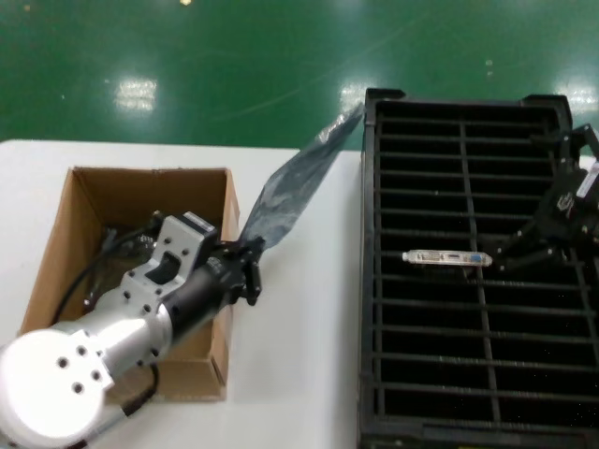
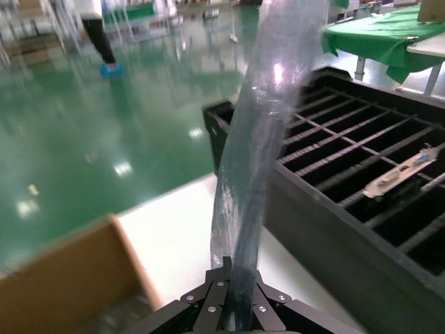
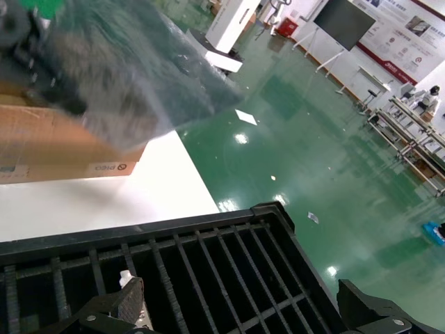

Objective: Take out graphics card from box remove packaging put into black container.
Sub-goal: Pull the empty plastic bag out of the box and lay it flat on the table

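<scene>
Grey-silver, crinkled, translucent plastic packaging bag (image 1: 292, 187) held up in the air over the white table (image 1: 299, 374), between the brown corrugated cardboard box (image 1: 84, 243) and the large black plastic ribbed container (image 1: 468, 281). Lower end of the bag pinched in the left gripper (image 1: 251, 271), fingers clenched on it; upper end slanting toward the far corner of the black container. From the left wrist view, the same bag (image 2: 261, 139) rising straight out of the closed black fingers (image 2: 215, 306), with the container (image 2: 361, 181) beside it.

Left arm lying across the cardboard box, gripper just past its right wall. Inside of the box mostly hidden by the arm; crumpled shiny plastic visible there, nothing more to tell.

Slim dark graphics card with shiny silver metal bracket (image 1: 446, 257) already standing in a slot of the black container, in the left column close to the central divider, only the bracket edge showing clearly. Also visible in the left wrist view as a pale strip (image 2: 403, 174) among the ribs.

Right gripper (image 1: 524, 253) above the right column of the container, just beside the bracket end, not touching it. In the right wrist view, two black fingers (image 3: 118, 306) spread wide apart over the ribs (image 3: 208, 271), released, holding nothing.

Green glossy floor (image 1: 234, 65) beyond the table.
</scene>
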You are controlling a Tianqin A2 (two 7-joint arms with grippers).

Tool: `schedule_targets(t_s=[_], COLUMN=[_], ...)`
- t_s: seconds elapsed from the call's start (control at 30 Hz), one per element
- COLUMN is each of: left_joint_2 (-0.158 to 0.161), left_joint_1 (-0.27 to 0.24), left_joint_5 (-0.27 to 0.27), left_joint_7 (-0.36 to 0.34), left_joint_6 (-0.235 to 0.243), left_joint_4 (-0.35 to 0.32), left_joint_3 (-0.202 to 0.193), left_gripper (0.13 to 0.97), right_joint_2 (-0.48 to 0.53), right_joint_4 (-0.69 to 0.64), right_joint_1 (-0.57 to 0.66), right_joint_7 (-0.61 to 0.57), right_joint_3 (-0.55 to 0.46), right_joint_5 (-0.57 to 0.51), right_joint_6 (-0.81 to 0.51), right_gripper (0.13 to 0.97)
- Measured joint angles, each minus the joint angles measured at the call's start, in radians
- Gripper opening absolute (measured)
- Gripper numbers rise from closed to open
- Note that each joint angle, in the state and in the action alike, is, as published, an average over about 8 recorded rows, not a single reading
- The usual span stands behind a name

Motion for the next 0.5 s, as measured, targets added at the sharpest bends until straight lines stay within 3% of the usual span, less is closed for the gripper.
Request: schedule_targets(t_s=[0.23,0.5], left_joint_2=[0.000,0.000], left_joint_1=[-0.030,-0.082], left_joint_5=[0.112,0.199], left_joint_7=[-0.226,-0.349], left_joint_6=[-0.009,-0.039], left_joint_4=[0.115,0.231], left_joint_3=[0.086,0.120], left_gripper=[0.139,0.158], right_joint_2=[0.000,0.000], right_joint_4=[0.000,0.000], right_joint_1=[0.000,0.000], right_joint_7=[0.000,0.000], right_joint_3=[0.000,0.000], right_joint_5=[0.000,0.000], right_joint_6=[0.000,0.000], right_gripper=[0.966,0.966])
